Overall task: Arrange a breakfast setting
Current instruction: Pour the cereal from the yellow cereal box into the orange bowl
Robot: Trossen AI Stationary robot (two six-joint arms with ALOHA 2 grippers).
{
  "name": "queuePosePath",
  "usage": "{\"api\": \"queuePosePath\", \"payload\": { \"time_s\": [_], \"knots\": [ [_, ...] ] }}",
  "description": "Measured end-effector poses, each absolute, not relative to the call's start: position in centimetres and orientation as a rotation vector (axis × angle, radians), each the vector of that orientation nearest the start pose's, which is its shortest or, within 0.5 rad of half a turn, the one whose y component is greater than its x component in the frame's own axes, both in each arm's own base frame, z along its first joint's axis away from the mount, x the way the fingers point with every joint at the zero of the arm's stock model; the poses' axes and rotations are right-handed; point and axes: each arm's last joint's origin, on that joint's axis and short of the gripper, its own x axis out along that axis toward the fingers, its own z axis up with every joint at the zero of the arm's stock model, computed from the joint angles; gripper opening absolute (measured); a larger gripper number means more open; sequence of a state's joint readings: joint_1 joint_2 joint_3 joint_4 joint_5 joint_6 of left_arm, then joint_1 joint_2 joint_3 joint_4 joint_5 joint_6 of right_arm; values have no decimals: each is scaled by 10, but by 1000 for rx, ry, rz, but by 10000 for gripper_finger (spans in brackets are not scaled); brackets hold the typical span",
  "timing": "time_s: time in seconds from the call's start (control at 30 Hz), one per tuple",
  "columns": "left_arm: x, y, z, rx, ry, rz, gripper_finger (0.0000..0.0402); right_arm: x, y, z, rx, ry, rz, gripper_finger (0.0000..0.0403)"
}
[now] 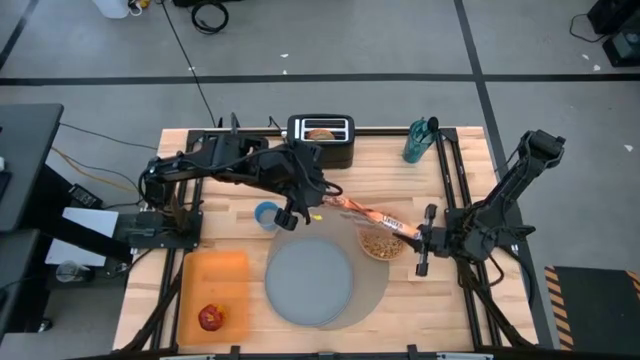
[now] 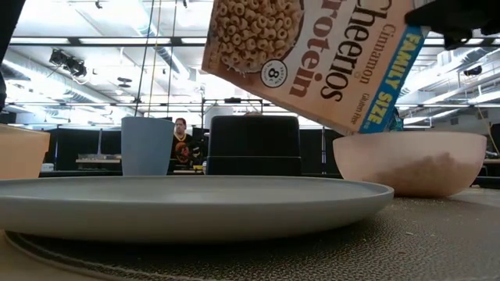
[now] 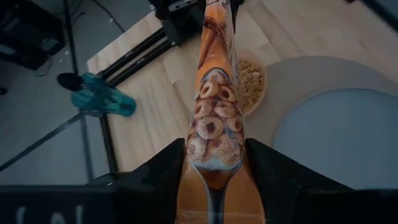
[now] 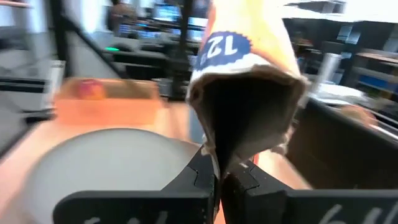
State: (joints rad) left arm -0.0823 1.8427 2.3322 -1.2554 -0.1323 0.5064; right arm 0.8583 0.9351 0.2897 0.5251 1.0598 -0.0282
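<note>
An orange cereal box (image 1: 365,215) hangs tilted over the table, its open top end down above the translucent pink bowl (image 1: 380,244), which holds cereal. My left gripper (image 1: 310,200) is shut on the box's raised bottom end and my right gripper (image 1: 422,240) on its open end. The bowl stands on the round grey mat (image 1: 372,290), beside the blue-grey plate (image 1: 308,282). A small blue cup (image 1: 266,214) stands just past the mat's far left rim. The red apple (image 1: 210,318) lies on the orange board (image 1: 212,285). My left gripper pinches the box near its bottom end (image 3: 214,146), one finger (image 3: 165,171) on each broad face. The fingers slant down from the table's left and lie along the box. The box is clear of the table, sloping down away from the fingers. My right gripper pinches the torn edge of the box's open top (image 4: 217,154) between its two shut fingers (image 4: 202,171). The fingers come level from the table's right. The open mouth (image 4: 249,106) gapes just past them, above the bowl.
A black toaster (image 1: 322,135) with a bagel in its slot stands at the far edge. A teal bottle (image 1: 420,140) stands at the far right. A person (image 2: 181,140) shows in the room beyond the table.
</note>
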Motion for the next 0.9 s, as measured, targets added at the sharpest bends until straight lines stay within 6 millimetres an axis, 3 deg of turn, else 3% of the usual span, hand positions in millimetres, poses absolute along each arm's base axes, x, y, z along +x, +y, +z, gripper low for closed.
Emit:
{"api": "queuePosePath", "payload": {
  "time_s": [0.2,0.3,0.37,0.43,0.9],
  "knots": [
    [348,-25,459,561,754,-148,169,134,116,206,-140,72,-251,10],
    [347,-25,459,556,756,-157,169,135,119,208,-148,64,-155,9],
    [348,-25,460,562,753,-142,169,134,117,207,-158,67,-262,9],
    [347,-25,459,560,758,-149,169,135,119,207,-160,67,-193,9],
    [347,-25,460,556,758,-148,169,135,119,206,-175,64,-249,7]
  ]
}}
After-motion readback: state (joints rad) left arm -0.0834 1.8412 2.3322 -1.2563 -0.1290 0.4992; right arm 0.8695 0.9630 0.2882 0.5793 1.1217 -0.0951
